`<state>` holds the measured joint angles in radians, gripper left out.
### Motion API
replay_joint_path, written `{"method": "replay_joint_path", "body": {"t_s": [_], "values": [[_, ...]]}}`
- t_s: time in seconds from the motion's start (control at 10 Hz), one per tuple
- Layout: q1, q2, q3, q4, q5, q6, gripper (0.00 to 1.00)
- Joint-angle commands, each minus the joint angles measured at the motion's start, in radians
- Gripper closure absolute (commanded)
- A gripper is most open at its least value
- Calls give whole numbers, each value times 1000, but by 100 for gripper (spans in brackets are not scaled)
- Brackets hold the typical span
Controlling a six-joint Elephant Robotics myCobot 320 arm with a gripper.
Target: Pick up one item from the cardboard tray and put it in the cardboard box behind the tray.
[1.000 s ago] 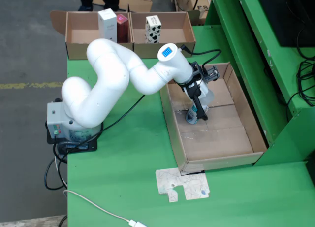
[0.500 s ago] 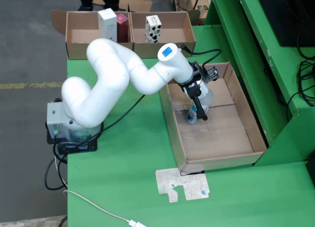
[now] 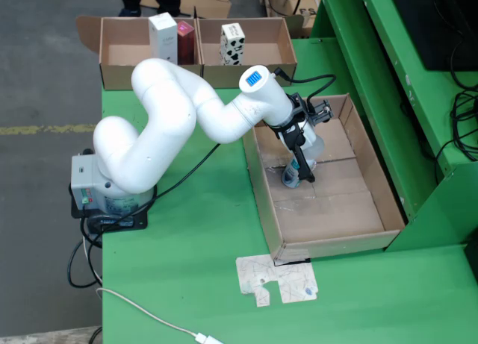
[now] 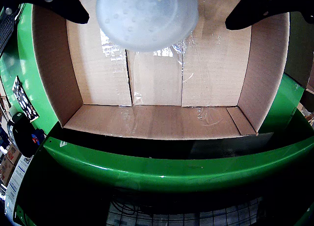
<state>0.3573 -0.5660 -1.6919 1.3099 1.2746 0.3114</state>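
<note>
The cardboard tray (image 3: 328,210), a long shallow carton on the green table (image 3: 187,284), holds one visible item, a pale translucent rounded bottle (image 3: 293,177) with a bluish end, lying on the tray floor toward the tray's left wall in the fixed view. The white arm (image 3: 160,127) rises from its grey base (image 3: 93,187) at the table's left edge, bends up through a rounded shoulder, then runs rightward and down, its forearm crossing the tray's far-left corner and its wrist tipped so the black gripper (image 3: 301,172) points steeply down into the tray. The gripper's tips sit right at the bottle; from the fixed view it is hard to judge whether they touch it. In the gripper-mounted view the bottle (image 4: 147,17) fills the top centre as a cloudy dome, with the two black fingers (image 4: 64,5) set well out to either side of it, spread wide, with clear gaps between them and the bottle. The same view shows the tray's taped floor (image 4: 157,120) and the far wall beneath. Behind the tray, at the table's far edge, stand two open cardboard boxes (image 3: 198,49) side by side; the left one holds a white carton (image 3: 163,36) and a red carton (image 3: 185,41), the right a black-and-white spotted carton (image 3: 232,43), all upright.
</note>
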Motion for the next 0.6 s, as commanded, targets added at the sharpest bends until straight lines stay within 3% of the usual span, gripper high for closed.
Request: {"method": "replay_joint_path", "body": {"t_s": [0.0,0.2,0.5], "values": [[4,23,23,13,-6,-5,0],[4,23,23,13,-6,-5,0],[4,23,23,13,-6,-5,30]]}}
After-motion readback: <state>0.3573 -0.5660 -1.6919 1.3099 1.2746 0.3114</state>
